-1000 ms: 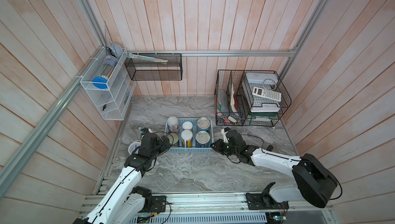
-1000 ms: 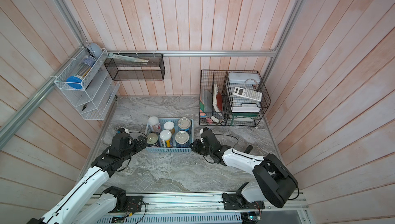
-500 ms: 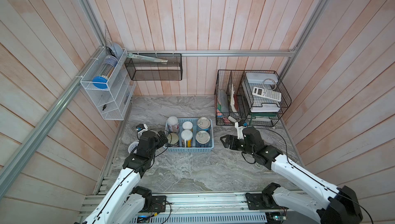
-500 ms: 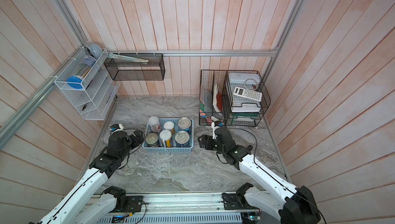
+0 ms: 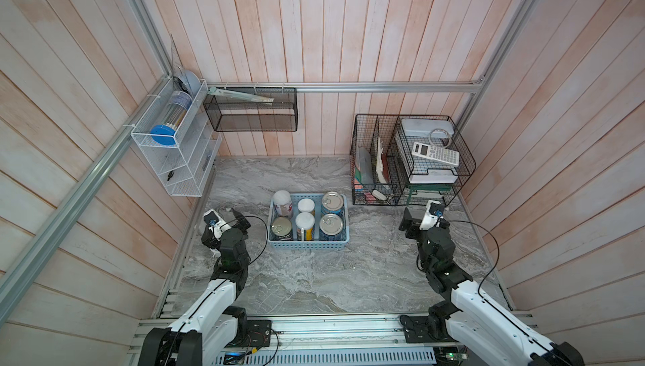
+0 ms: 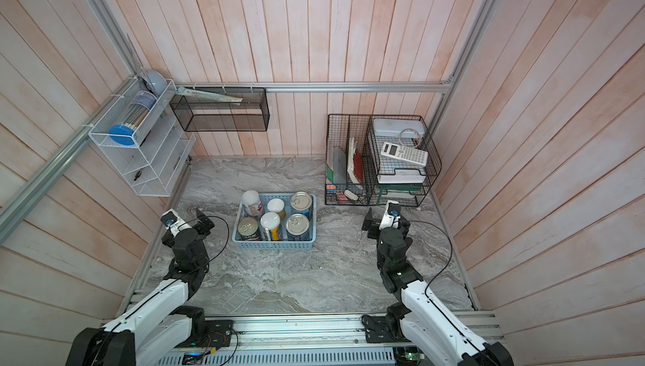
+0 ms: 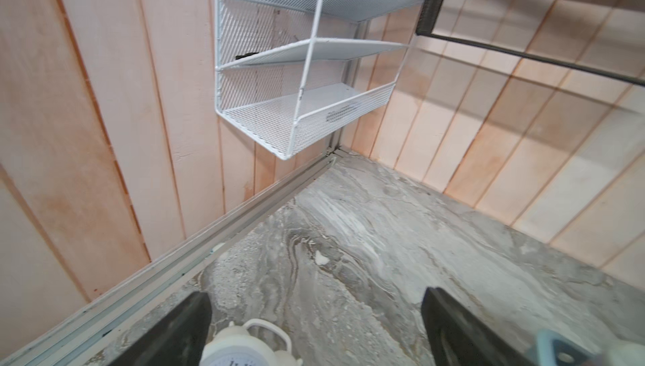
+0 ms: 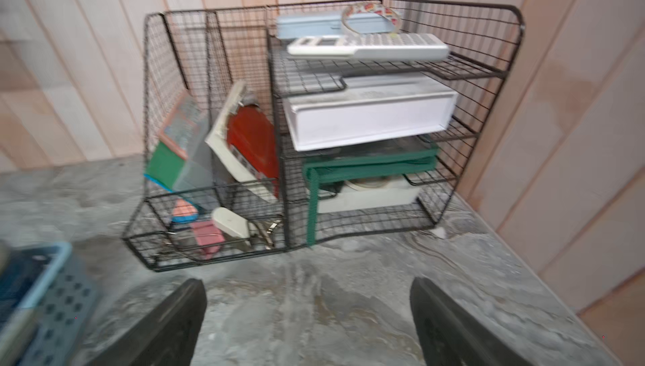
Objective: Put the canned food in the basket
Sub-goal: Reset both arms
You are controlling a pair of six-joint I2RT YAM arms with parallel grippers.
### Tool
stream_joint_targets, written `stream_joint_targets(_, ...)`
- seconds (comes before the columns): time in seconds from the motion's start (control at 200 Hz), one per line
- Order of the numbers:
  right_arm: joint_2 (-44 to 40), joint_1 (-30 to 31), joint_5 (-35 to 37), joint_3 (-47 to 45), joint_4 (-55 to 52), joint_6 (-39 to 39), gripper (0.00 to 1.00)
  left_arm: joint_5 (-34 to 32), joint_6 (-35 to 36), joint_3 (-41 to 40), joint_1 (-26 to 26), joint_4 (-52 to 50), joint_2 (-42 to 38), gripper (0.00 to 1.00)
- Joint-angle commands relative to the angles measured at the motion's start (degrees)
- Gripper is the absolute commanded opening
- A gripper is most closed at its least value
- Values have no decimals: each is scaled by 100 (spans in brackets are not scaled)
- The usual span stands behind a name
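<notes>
Blue basket (image 5: 308,243) mid-frame holds all six cans (image 5: 331,224); right hand (image 5: 422,221) just sprang wide and retreated, left hand (image 5: 227,224) wide too: task looks finished.

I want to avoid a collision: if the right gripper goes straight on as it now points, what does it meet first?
Probably the black wire organiser, its low front edge: the open right gripper faces it, with only bare tabletop between. Depth is unclear.
</notes>
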Motion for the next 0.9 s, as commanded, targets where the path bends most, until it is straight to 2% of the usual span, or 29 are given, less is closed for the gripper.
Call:
stream_joint_targets(0.0,437,-482,355,-255,1743,-321,98,364,225,-238,214,1798,647,100)
stream_joint_targets(0.06,674,-729,49,-440,2061,-346,98,403,255,-365,281,2255,1006,100)
stream_joint_targets(0.175,1122,-954,-412,-1038,3511,-659,98,547,354,-613,398,3283,1673,100)
stream_joint_targets(0.27,1584,-1168,-503,-1148,3974,-635,98,847,481,-678,442,4123,2307,100)
stream_joint_targets(0.34,1978,-1301,-624,-1158,4470,-530,98,1350,744,-617,460,4655,2846,100)
stream_joint_targets(0.375,2166,-1343,-706,-1146,4684,-579,98,1555,803,-542,452,4567,3011,100)
stream_joint_targets(0.43,2578,-1498,-919,-1020,4827,-547,98,1465,830,-379,459,4676,3247,100)
stream_joint_targets(0.48,3086,-1591,-941,-911,5097,-457,98,1455,730,-155,459,3852,2966,100)
stream_joint_targets(0.51,3419,-1641,-978,-871,5469,-308,98,1512,746,-12,462,3380,2900,100)
stream_joint_targets(0.575,4179,-1676,-1039,-818,6265,-401,98,1622,895,137,456,3505,3134,100)
stream_joint_targets(0.615,4539,-1676,-985,-801,6858,-512,98,1677,863,247,454,3113,3046,100)
stream_joint_targets(0.635,4465,-1668,-971,-790,6752,-477,98,1646,828,311,447,2939,2999,100)
stream_joint_targets(0.685,4037,-1759,-987,-499,5402,-300,98,1599,838,331,452,2995,3059,100)
stream_joint_targets(0.755,3833,-1960,-1372,-41,4214,-55,98,1597,825,325,447,2982,3052,100)
stream_joint_targets(0.81,3830,-1965,-1489,99,3984,-224,98,1571,840,311,453,3090,3090,100)
stream_joint_targets(0.89,3959,-1960,-1461,-45,4408,-138,98,1593,824,301,451,3070,3065,100)
